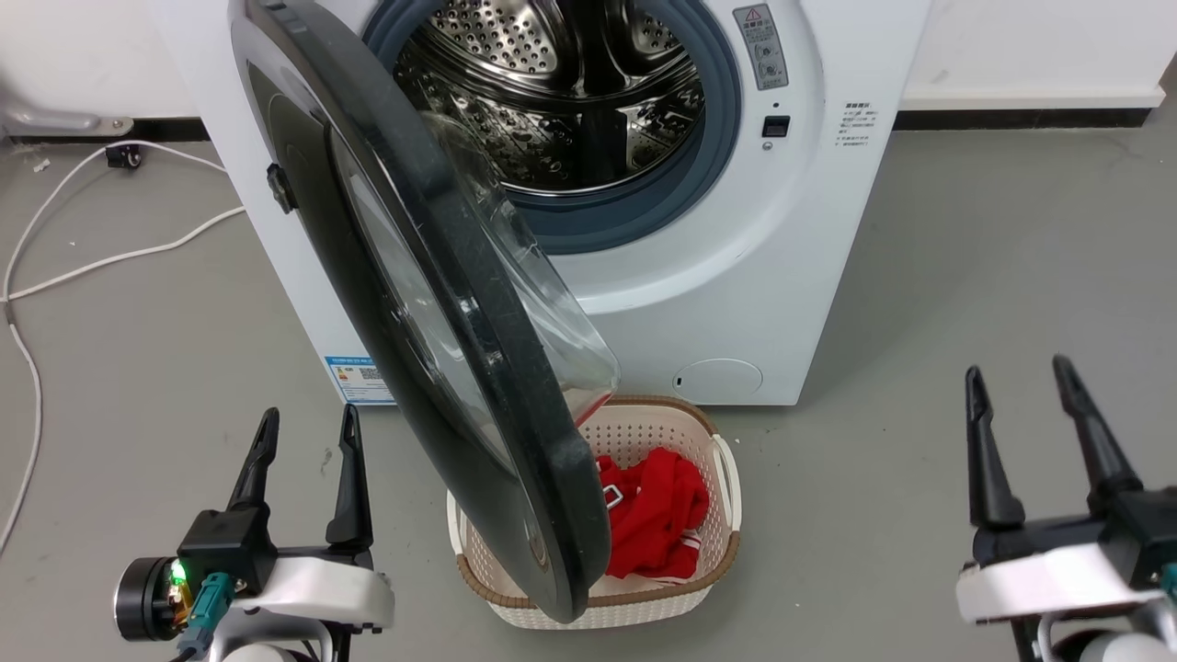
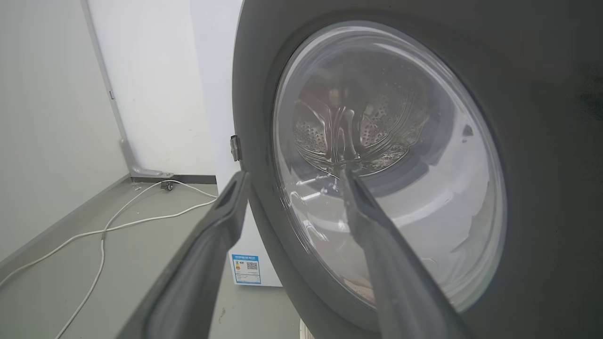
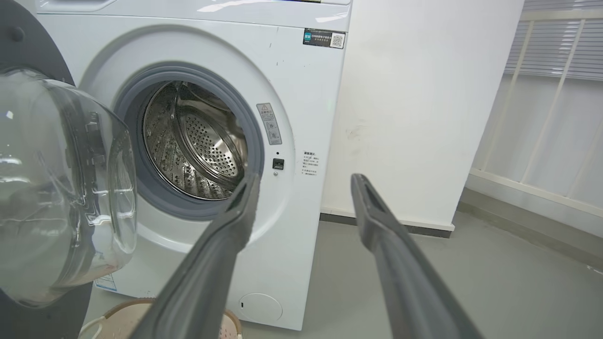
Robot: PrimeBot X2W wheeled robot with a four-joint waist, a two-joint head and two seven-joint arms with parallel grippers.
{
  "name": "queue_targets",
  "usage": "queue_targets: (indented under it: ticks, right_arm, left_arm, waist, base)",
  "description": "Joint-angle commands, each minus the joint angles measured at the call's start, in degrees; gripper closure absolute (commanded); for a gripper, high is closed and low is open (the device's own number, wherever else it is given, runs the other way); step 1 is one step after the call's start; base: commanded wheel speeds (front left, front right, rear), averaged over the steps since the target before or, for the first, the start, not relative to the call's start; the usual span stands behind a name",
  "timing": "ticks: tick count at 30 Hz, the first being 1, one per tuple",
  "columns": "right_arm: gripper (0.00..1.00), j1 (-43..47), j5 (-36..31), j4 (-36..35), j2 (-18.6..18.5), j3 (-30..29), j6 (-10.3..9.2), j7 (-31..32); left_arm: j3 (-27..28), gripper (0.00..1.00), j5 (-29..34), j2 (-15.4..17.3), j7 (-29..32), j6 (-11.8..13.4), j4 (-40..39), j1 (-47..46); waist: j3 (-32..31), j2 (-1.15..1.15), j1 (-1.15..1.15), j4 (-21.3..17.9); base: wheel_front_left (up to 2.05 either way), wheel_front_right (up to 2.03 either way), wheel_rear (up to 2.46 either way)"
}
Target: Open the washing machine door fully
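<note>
Washing machine door (image 1: 497,368): stood open. Left pincer (image 1: 310,414), right pincer (image 1: 1017,368): both hung released, empty. Steady push on free rim was advised.

I count one washing machine (image 1: 809,230), one door (image 1: 542,460), one basket (image 1: 726,542), one red garment (image 1: 657,515), and two tools: left tool (image 1: 310,412), right tool (image 1: 1016,368).

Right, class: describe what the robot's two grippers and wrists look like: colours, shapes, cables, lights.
The left gripper and right gripper each have two long, tapering dark fingers on a black block, fixed to a white rounded wrist shell. The left wrist also carries a green light, a teal plug and a black cylinder.
</note>
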Motion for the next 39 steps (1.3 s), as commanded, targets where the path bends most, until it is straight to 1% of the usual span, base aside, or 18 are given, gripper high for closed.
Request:
queue_targets:
  ticks: [1,5,9,13,25,26,27,33,39]
  right_arm:
    - [0.0,1.87,0.57,-0.54,0.18,0.49,-0.03,0.62]
    - [0.0,4.53,2.81,0.57,0.18,1.51,-0.03,1.89]
    - [0.0,5.64,4.55,2.83,0.19,1.44,-0.03,1.74]
    - [0.0,5.28,5.35,3.9,0.19,1.24,-0.03,1.37]
    - [0.0,3.13,5.98,4.18,0.2,0.09,-0.03,1.05]
    - [0.0,3.01,6.02,4.23,0.2,0.15,-0.03,1.03]
    - [0.0,2.98,6.09,4.29,0.2,0.12,-0.03,1.03]
    - [0.0,2.68,6.62,4.74,0.2,0.29,-0.03,1.2]
    - [0.0,2.66,7.08,5.31,0.2,-0.02,-0.03,1.28]
  left_arm:
    - [0.04,0.0,0.38,-0.01,-0.15,0.07,-0.24,0.84]
    - [0.4,0.0,0.63,0.04,-0.15,-0.13,-0.3,0.97]
    - [0.25,0.0,1.1,0.04,-0.15,-0.18,-0.51,1.22]
    - [0.13,0.0,1.28,0.04,-0.15,-0.38,-0.67,1.53]
    - [0.18,0.0,0.84,0.03,-0.15,-0.83,-0.28,1.19]
    - [0.21,0.81,0.84,0.03,-0.15,-0.87,-0.47,1.15]
    - [0.11,1.0,0.74,0.02,-0.15,-0.98,-0.31,1.26]
    - [0.12,1.0,1.02,0.02,-0.15,-0.73,-1.72,0.71]
    - [0.34,1.0,0.94,0.01,-0.15,-0.04,-6.79,-0.53]
  waist:
    - [-0.14,0.0,0.0,-0.01]
    - [-0.45,0.0,0.0,-0.15]
    - [-0.55,0.0,0.0,-0.18]
    - [-0.63,0.0,0.0,-0.43]
    - [-0.46,0.0,0.0,-0.67]
    - [-0.42,0.0,0.0,-0.71]
    - [-0.39,0.0,0.0,-0.71]
    - [-0.06,0.0,0.0,-0.72]
    - [0.04,0.0,0.0,-0.44]
  base:
    - [0.0,0.0,0.0]
    - [0.0,0.0,0.0]
    - [0.0,0.0,0.0]
    - [0.0,0.0,0.0]
    - [0.0,0.0,0.0]
    - [0.0,0.0,0.0]
    - [0.0,0.0,0.0]
    - [0.0,0.0,0.0]
    - [0.0,0.0,0.0]
